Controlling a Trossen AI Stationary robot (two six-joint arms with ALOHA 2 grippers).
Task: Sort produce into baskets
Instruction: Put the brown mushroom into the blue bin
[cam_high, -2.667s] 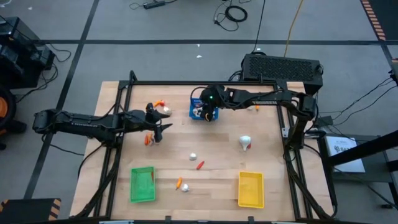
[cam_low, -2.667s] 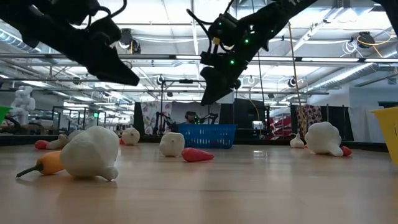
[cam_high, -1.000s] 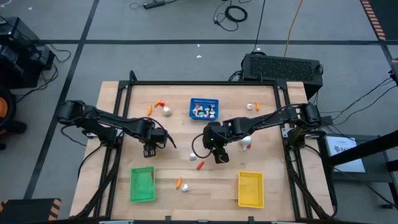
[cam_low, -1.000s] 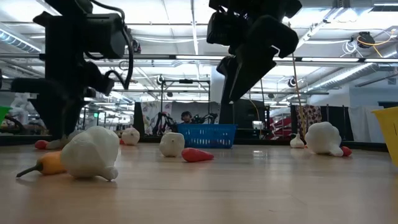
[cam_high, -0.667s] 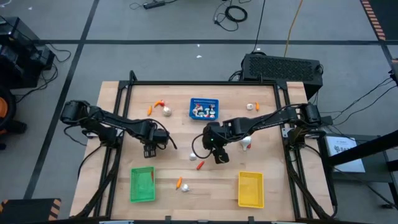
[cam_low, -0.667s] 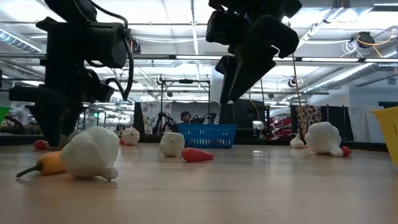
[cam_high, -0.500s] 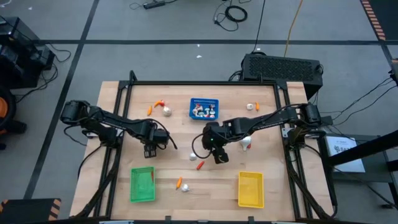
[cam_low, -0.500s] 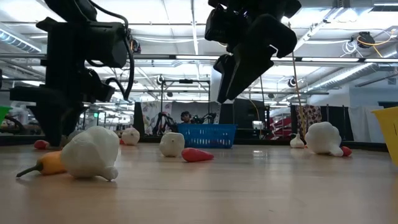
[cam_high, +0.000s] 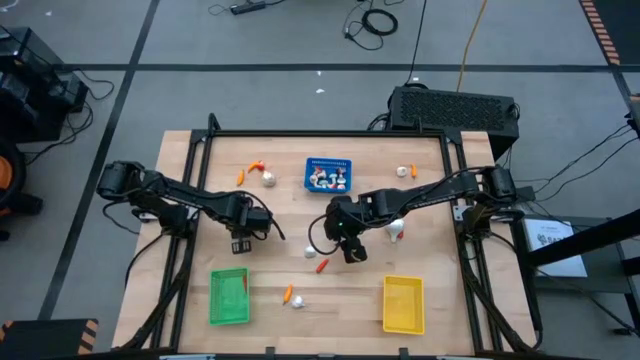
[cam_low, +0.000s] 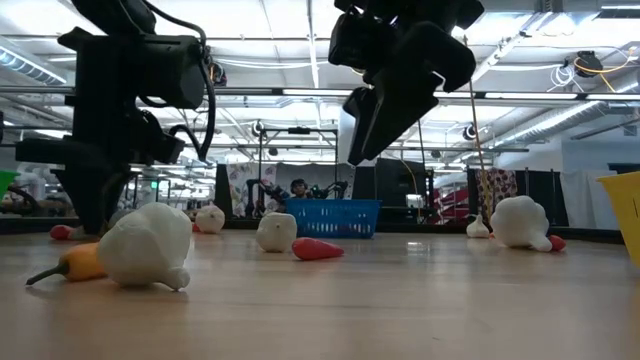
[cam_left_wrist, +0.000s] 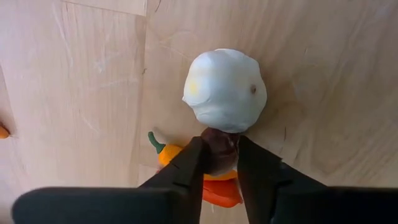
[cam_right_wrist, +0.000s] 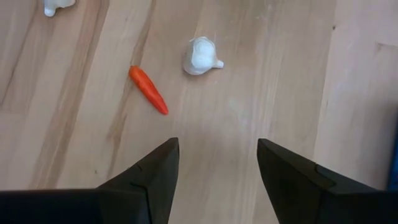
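The right gripper (cam_high: 350, 252) is now hovering mid-tabletop, fingers released, having left the blue basket (cam_high: 329, 175). The left gripper (cam_left_wrist: 219, 163) is grasping a garlic bulb (cam_left_wrist: 186, 163).

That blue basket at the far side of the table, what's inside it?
The blue perforated plastic basket holds several small white-and-red pieces, seen from above. Their exact count and anything lying beneath them cannot be made out.

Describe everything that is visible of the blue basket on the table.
The blue basket is a small rectangular plastic container with perforated sides. It stands upright on the wooden table, near the far edge, about midway across. Seen from above, it holds several small white pieces with touches of red. Only the right arm is near it, and nothing outside it touches it. The low view shows it far behind the loose produce.
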